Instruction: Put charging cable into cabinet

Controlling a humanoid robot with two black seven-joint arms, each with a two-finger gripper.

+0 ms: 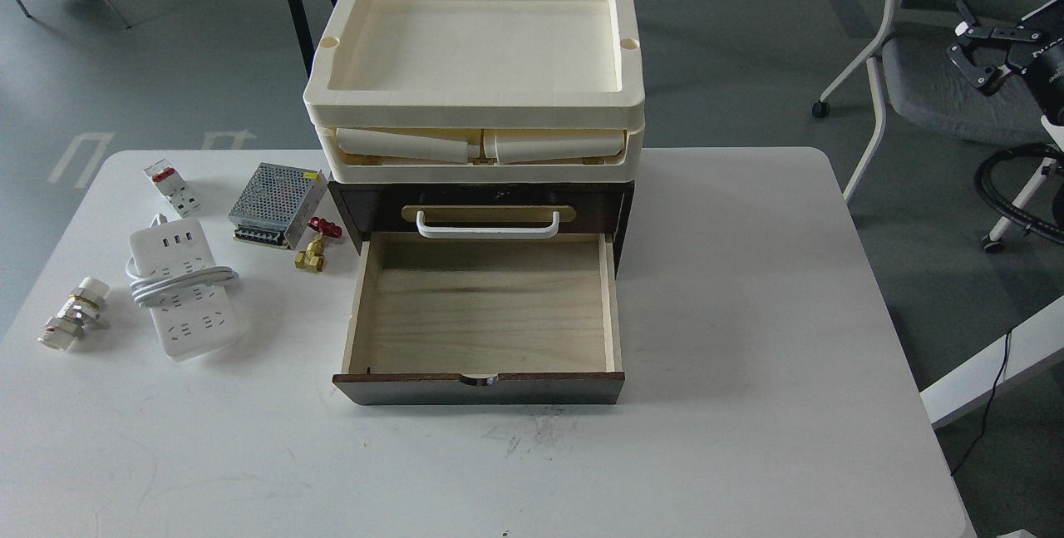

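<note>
The charging cable (183, 288), a white power strip with its cord looped around the middle, lies flat on the left of the white table (748, 355). The cabinet (366, 201) is a dark brown box at the table's middle. Its pale-wood-lined drawer (486, 305) is pulled out and empty, below a white handle (487, 226). Cream trays (474, 47) are stacked on top. My right gripper (974, 46) hangs off the table at the far right, open and empty. My left gripper is out of view.
Left of the cabinet lie a perforated metal power-supply box (276, 204), a white-and-red breaker (172, 186), a brass valve with a red handle (314, 245) and a metal fitting (73, 315). A grey chair (939, 81) stands behind my right gripper.
</note>
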